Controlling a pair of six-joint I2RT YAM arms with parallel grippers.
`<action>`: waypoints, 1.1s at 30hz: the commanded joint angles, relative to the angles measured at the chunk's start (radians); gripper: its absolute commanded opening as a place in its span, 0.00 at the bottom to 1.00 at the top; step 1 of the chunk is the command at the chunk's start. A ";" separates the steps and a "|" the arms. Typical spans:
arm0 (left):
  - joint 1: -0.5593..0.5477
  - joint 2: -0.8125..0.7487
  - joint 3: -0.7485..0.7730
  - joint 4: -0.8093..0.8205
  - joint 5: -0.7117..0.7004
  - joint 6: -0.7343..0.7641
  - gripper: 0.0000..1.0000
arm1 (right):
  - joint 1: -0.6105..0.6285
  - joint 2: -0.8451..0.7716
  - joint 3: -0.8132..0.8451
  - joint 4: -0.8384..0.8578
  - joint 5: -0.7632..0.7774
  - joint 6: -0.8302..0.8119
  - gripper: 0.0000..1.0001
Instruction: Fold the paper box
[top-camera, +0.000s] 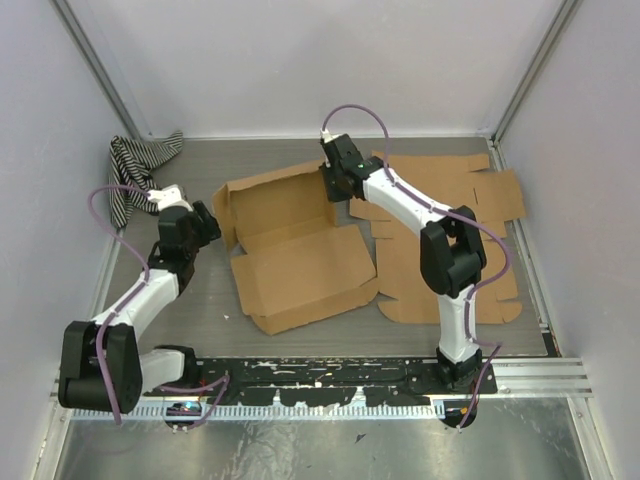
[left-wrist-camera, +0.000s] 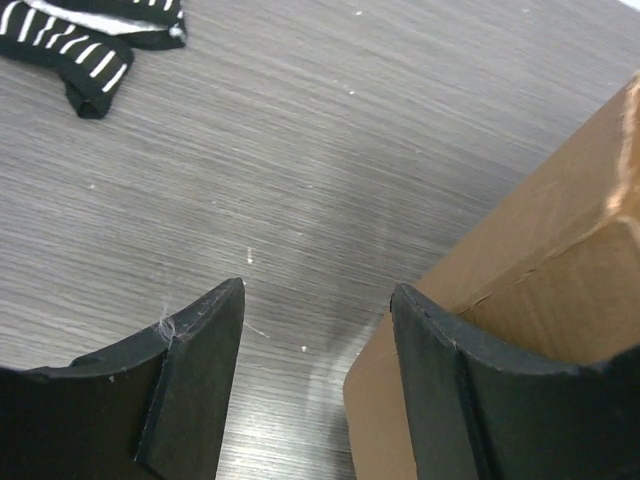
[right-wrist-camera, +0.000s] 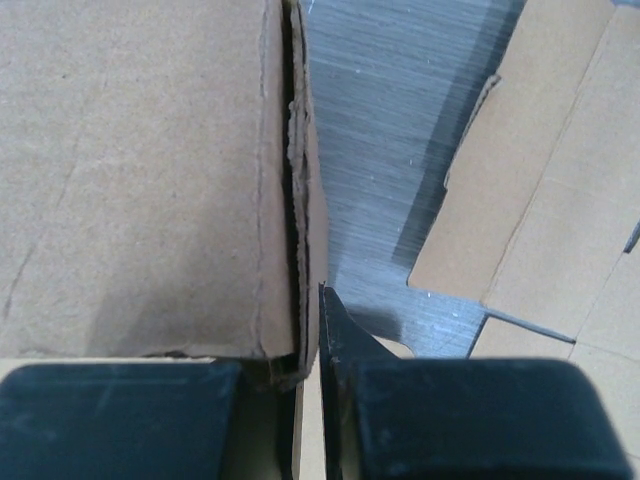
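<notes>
The paper box (top-camera: 295, 250) is brown cardboard, partly folded, lying open at mid-table with its side walls raised. My right gripper (top-camera: 335, 182) is at the box's far right corner. In the right wrist view it (right-wrist-camera: 310, 350) is shut on the doubled cardboard wall (right-wrist-camera: 296, 200) of the box. My left gripper (top-camera: 207, 225) hangs just left of the box's left flap. In the left wrist view it (left-wrist-camera: 318, 300) is open. The box's cardboard (left-wrist-camera: 560, 260) lies behind and beyond the right finger (left-wrist-camera: 450, 390), and bare table shows between the fingers.
A stack of flat cardboard blanks (top-camera: 450, 230) lies to the right of the box, under the right arm. A black-and-white striped cloth (top-camera: 140, 170) is bunched at the back left corner. White walls close in the table on three sides.
</notes>
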 joint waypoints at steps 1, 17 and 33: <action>0.002 0.065 0.083 -0.055 -0.083 0.046 0.68 | -0.023 0.060 0.165 -0.103 -0.044 0.027 0.02; 0.002 0.113 0.220 -0.366 -0.195 -0.004 0.70 | -0.038 0.096 0.192 -0.128 -0.038 0.075 0.02; 0.008 0.171 0.214 -0.136 -0.087 0.054 0.71 | -0.040 0.100 0.188 -0.110 -0.117 0.036 0.02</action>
